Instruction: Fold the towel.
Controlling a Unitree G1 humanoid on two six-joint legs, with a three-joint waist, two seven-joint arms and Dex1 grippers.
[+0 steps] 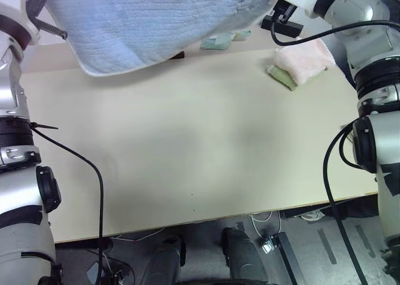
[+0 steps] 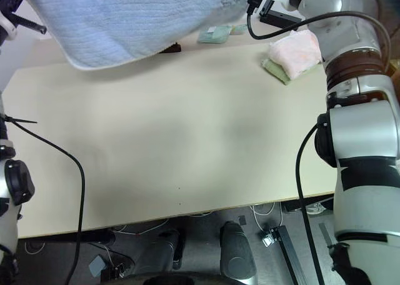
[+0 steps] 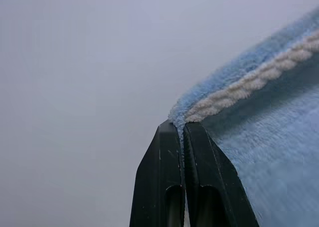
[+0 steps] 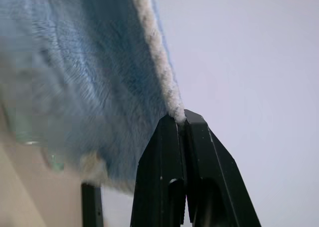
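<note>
**Blue terry towel held up off the table by two corners**

Blue terry cloth, the towel (image 1: 144,22) hangs in the air across the far side of the head views, from about 10 o'clock to 1 o'clock, its lower rounded edge drooping above the beige table (image 1: 187,147) without touching it. The left gripper (image 3: 182,130) is clenched on one corner, fingers pressed together over the whitish stitched edging. At the other end the right gripper (image 4: 180,118) is likewise clamped tight on the edging of the opposite corner. On the table at about 2 o'clock lies a folded pale pink towel (image 1: 305,61), resting on a small green cloth (image 1: 282,77). Behind the hanging towel, near 12 o'clock, sits a small pale green item (image 1: 219,42) that cannot be identified.
</note>
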